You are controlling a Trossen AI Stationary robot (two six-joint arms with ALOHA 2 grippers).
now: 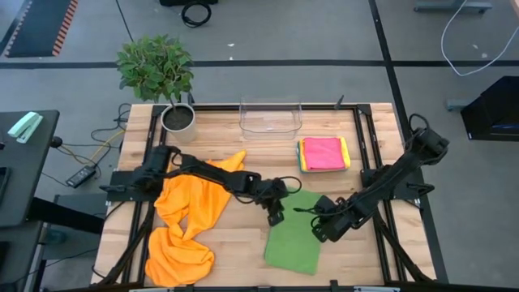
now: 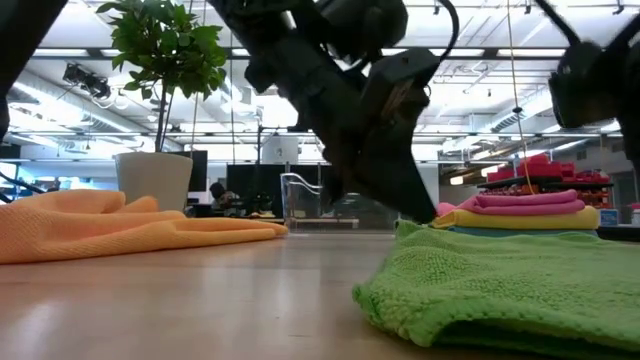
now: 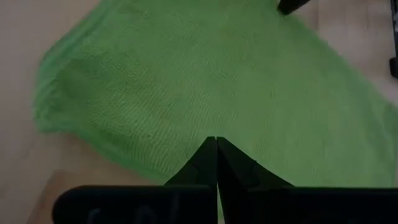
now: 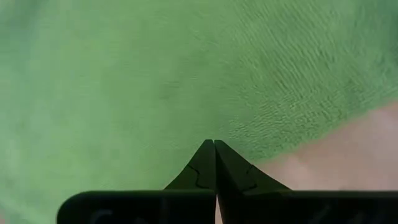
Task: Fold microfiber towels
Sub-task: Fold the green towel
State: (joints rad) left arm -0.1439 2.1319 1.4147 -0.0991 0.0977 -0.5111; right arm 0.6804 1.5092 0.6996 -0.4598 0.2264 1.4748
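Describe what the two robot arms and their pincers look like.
Both arms are black and jointed, built of slim tube-like links with bulkier housings at the joints. The left pincer and right pincer each end in two matte black fingers tapering to a point, with a notched seam between them.

Green towel, plain knit texture. Orange towels, plain. Stack beside the clear bin: pink towel on top, yellow and blue edges under it. Table light wood, black frame. Tools dark. Plant green, pot white.
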